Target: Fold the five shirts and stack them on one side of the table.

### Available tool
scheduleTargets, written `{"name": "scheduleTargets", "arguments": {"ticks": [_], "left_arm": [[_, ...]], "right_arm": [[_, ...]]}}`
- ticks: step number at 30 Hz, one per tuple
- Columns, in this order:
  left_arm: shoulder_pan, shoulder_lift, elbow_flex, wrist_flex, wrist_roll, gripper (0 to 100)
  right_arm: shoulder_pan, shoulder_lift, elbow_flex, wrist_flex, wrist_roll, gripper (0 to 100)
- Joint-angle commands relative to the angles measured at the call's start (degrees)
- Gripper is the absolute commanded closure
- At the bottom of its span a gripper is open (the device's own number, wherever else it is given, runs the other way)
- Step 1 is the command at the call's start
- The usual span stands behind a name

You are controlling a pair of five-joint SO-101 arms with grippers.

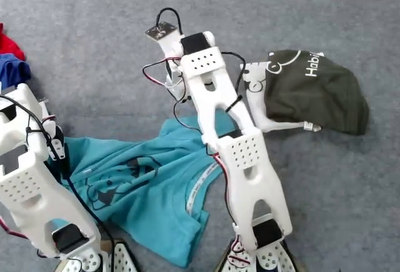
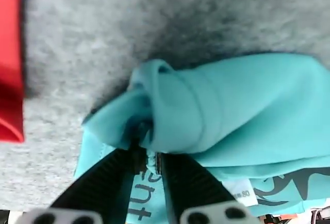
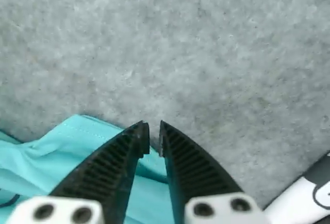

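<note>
Left gripper [image 2: 148, 157] is clamped on a bunched edge of the crumpled teal cotton shirt [image 2: 242, 100], lying mid-way across the grey felt table [image 3: 216, 38]. Right gripper [image 3: 153, 131] is almost closed and empty, just over the hem. Open it, pinch the hem, then pull both ends apart evenly.

Colours on the grey tabletop

The tabletop [image 1: 94, 34] is a mottled grey, like felt. The turquoise shirt [image 1: 144, 191] has a dark drawing printed on it and a white label. The dark olive shirt [image 1: 325, 97] has white lettering, a white line drawing and a white part. There are also a red shirt [image 1: 7, 45] and a blue shirt [image 1: 12, 72]. The left arm [image 1: 25, 184] and the right arm [image 1: 244, 153] are white with black motors and red and black wires. The left gripper [image 2: 148, 157] and the right gripper [image 3: 153, 134] have black ribbed fingers.
</note>
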Motion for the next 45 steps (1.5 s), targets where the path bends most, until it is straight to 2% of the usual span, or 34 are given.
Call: {"name": "scheduleTargets", "arguments": {"ticks": [1, 5, 9, 11, 14, 19, 38, 45], "left_arm": [[-0.3, -2.1, -0.2, -0.4, -0.4, 97], [0.0, -2.1, 0.0, -0.4, -0.4, 97], [0.1, -2.1, -0.2, -0.4, -0.4, 97], [0.1, -2.1, -0.2, 0.9, -0.4, 97], [0.1, -2.1, -0.2, 1.1, -0.4, 97], [0.1, -2.1, -0.2, 1.1, -0.4, 97], [-0.2, -2.0, -0.2, -0.3, -0.8, 97], [0.0, -2.0, -0.2, -0.4, -0.8, 97]], "right_arm": [[0.0, -2.9, -2.3, 2.5, 0.3, 94.9], [1.1, -3.6, 1.4, 3.0, -0.3, 93.5], [4.5, -7.3, 7.6, 3.0, -2.3, 82.8], [5.7, -9.7, 10.6, 3.0, -5.4, 80.7], [6.6, -12.6, 13.9, 2.6, -10.5, 80.8], [6.9, -12.0, 16.5, 2.5, -13.3, 80.8], [8.2, -5.8, 19.1, 2.5, -13.5, 80.8], [7.4, -5.8, 27.8, -4.2, -14.9, 80.8]]}}
